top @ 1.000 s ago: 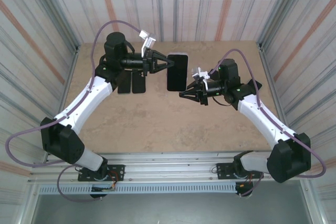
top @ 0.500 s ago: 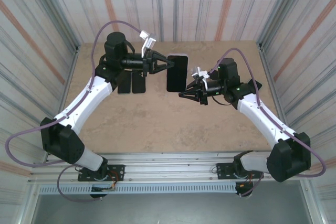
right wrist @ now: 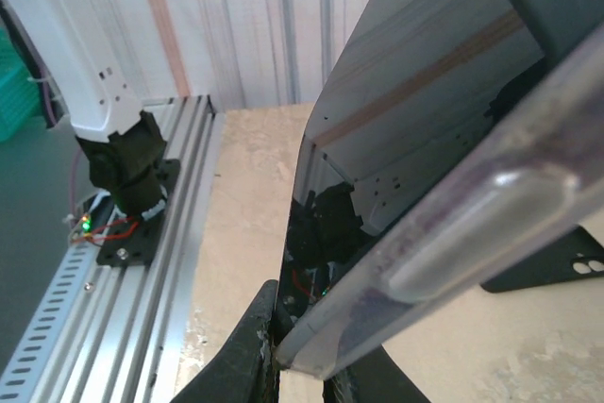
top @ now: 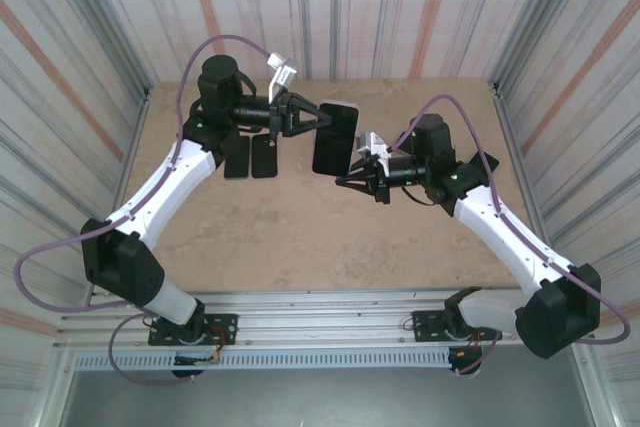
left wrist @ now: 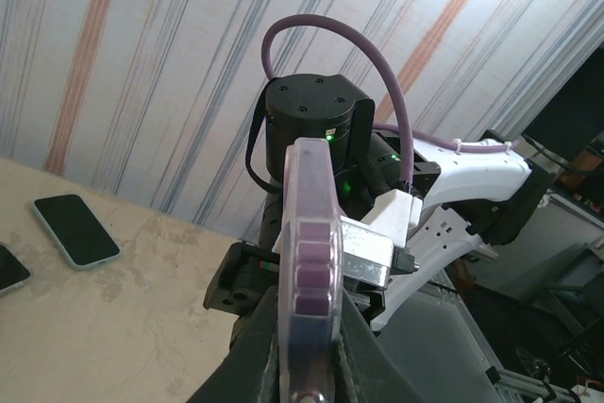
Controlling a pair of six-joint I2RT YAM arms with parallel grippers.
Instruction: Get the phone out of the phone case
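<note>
In the top external view, the phone case (top: 335, 139) is held edge-up off the table (top: 300, 237), clamped at its upper end by the left gripper (top: 318, 119). The phone is seen seated inside it, so the extraction is judged as not yet done. The right gripper (top: 343, 181) is set against the lower end of the case. Two other phones (top: 250, 156) are seen lying flat beneath the left arm.

In the left wrist view, the case is seen edge-on, rising straight ahead from between the closed fingers (left wrist: 260, 365). Its face is hidden, so how far the phone is seated cannot be judged here.

In the right wrist view, the phone (right wrist: 406, 129) is shown with its dark screen, and the clear rim of the case runs along its edge. The lower corner is bracketed by the jaws, one on each side. It is pinched, with the fingertips closed on it.
</note>
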